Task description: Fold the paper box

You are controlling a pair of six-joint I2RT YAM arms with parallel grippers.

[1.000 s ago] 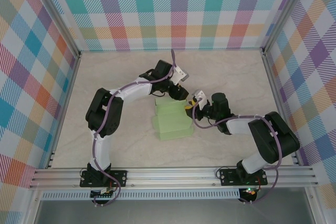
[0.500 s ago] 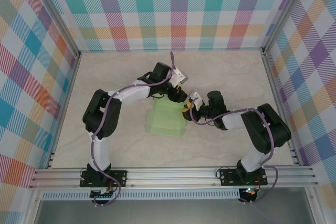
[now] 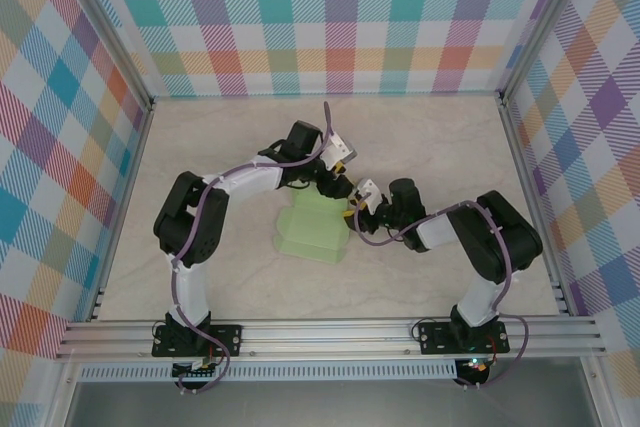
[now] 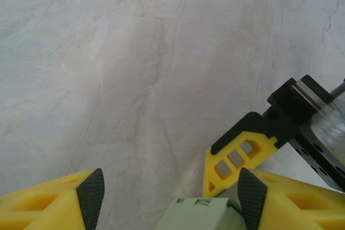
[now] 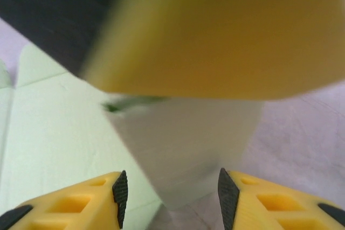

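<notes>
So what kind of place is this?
Probably a robot test booth: checked walls all round, a left arm and right arm bolted to a metal rail, a marble-look tabletop.

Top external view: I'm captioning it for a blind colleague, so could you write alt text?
A pale green paper box lies in the middle of a marbled beige table, with two black-and-white robot arms bending in over it from the near edge. The left gripper and right gripper come together at the box's far right corner. Colourful plaid walls surround the workspace.
</notes>
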